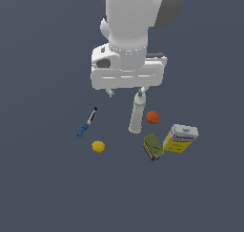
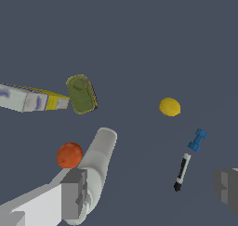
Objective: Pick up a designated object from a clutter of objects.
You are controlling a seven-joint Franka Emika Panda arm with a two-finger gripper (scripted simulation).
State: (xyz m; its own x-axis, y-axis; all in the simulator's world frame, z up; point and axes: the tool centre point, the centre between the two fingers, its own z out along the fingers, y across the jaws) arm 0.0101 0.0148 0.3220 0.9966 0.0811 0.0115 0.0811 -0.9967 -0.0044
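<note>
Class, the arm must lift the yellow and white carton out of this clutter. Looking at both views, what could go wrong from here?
1. The open gripper hangs over the white bottle, not the carton; descending here might knock or grab the bottle.
2. The green tin lies close beside the carton, so a finger may catch it.
3. The orange ball sits along the way and could roll if brushed.

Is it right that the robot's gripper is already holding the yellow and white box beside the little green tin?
No. The gripper holds nothing; it hangs open above the white bottle. The yellow and white box does sit beside the green tin, as the exterior view shows.
</note>
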